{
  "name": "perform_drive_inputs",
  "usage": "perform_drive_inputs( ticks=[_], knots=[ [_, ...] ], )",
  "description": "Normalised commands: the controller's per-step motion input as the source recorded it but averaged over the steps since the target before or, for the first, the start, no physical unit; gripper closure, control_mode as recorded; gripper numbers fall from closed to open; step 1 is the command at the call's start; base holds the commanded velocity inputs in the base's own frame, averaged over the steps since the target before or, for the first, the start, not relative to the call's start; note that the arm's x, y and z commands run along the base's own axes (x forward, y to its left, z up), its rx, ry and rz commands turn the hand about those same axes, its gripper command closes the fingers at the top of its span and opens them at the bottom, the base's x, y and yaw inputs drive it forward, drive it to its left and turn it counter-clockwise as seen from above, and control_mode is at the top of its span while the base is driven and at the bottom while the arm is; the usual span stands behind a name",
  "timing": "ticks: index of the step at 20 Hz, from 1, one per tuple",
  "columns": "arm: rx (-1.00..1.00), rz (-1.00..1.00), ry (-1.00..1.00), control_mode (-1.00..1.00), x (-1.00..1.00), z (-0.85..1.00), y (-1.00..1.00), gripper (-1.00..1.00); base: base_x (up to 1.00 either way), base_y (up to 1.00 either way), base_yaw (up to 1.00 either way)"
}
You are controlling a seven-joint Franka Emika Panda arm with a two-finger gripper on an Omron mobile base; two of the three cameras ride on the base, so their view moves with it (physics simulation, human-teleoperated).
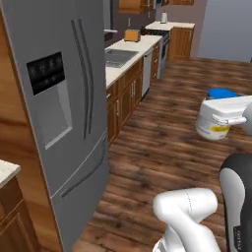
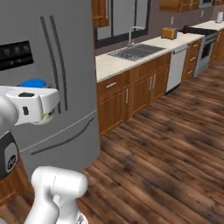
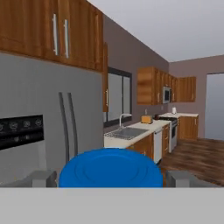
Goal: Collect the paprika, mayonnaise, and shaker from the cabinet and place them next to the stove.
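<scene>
Your tool [image 1: 219,123] gripped the mayonnaise [image 1: 212,129] wide, blue lid up, carried above the wood floor [image 1: 167,142] beside the fridge [image 1: 59,113].

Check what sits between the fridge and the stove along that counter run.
Between the fridge and the stove: a light counter with a sink, a toaster and a white dishwasher below, seen in the right base view.

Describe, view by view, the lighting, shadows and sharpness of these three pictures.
Left base view: flat even light, soft focus, mayonnaise label smeared. Right base view: refrigerator door evenly grey, no glare; only faint shading under the counter edge. Hand view: blue lid looms large and close, far kitchen hazy.
</scene>
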Motion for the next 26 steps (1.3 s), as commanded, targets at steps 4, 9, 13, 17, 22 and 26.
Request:
perform_drive_inputs(
  ticks=[4, 9, 13, 17, 22, 26],
  knots=[
    [0.00, 0.00, 0.00, 1.00, 0.00, 0.00, 0.00, 1.00, 0.79, -0.53, -0.45],
    [0.00, 0.00, 0.00, 1.00, 0.00, 0.00, 0.00, 1.00, 0.98, -0.31, -0.40],
    [0.00, 0.00, 0.00, 1.00, 0.00, 0.00, 0.00, 1.00, 1.00, -0.21, -0.35],
    [0.00, 0.00, 0.00, 1.00, 0.00, 0.00, 0.00, 1.00, 1.00, -0.18, -0.31],
    [0.00, 0.00, 0.00, 1.00, 0.00, 0.00, 0.00, 1.00, 1.00, -0.17, -0.24],
    [0.00, 0.00, 0.00, 1.00, 0.00, 0.00, 0.00, 1.00, 1.00, -0.14, -0.17]
  ],
)
